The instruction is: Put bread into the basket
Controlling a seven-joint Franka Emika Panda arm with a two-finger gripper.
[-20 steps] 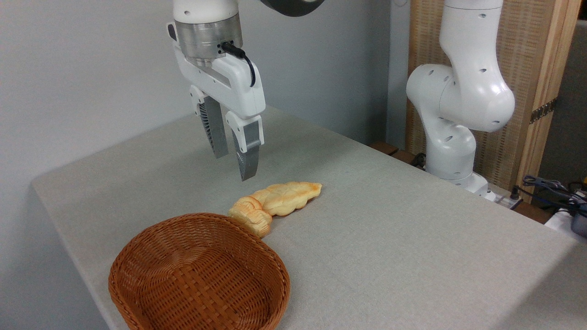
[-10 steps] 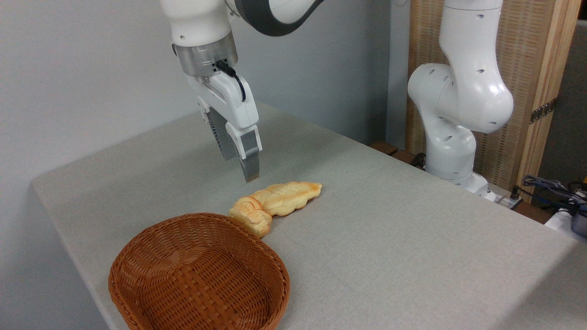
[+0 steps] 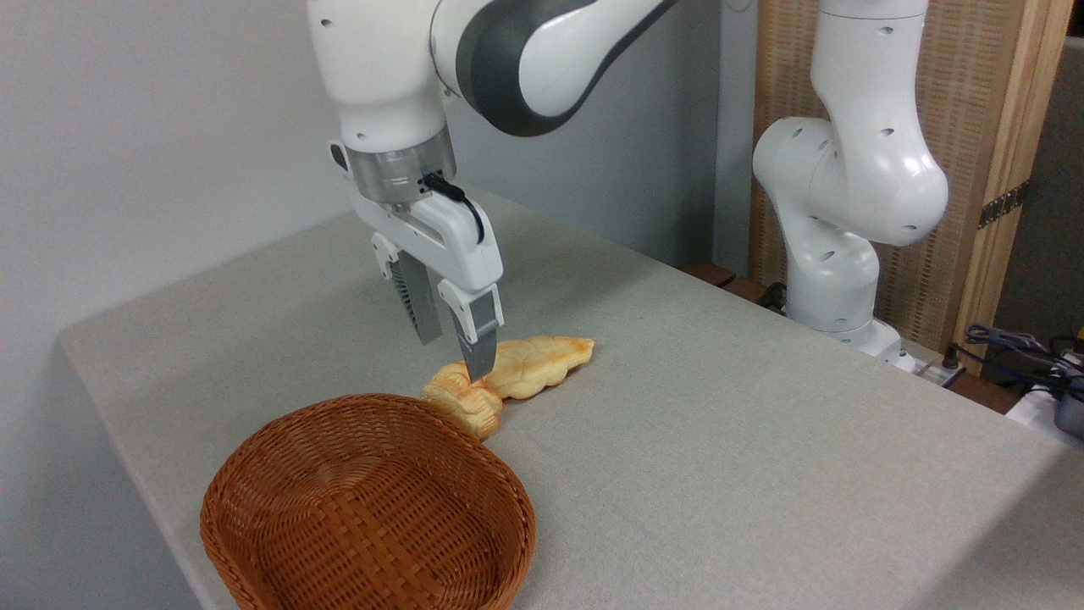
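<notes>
Bread (image 3: pixel 464 402), a small ridged golden-brown roll, lies on the grey table (image 3: pixel 720 440), just beside the far rim of the basket (image 3: pixel 368 507) and touching the near end of a longer braided loaf (image 3: pixel 535 366).

Fixed camera view:
- The gripper (image 3: pixel 456 354) hangs directly over the junction of roll and loaf, fingers pointing down. The fingers are spread apart and hold nothing. The nearer fingertip (image 3: pixel 477 366) overlaps the roll's top edge in this view; contact cannot be confirmed.
- The basket is empty and sits at the near-left part of the table.

Step in hand, as judged: approach to the grasp. The roll is not yet picked up.

Next move calls for: lowering so the fingers straddle the roll only, closing on it without pinching or dragging the adjoining loaf, then lifting clear of the basket rim and carrying it over the basket.

Count:
- Roll: one.
- Braided loaf: one.
- Basket: one.
- Arm: one, base (image 3: pixel 838 246) at the table's far right side.
</notes>
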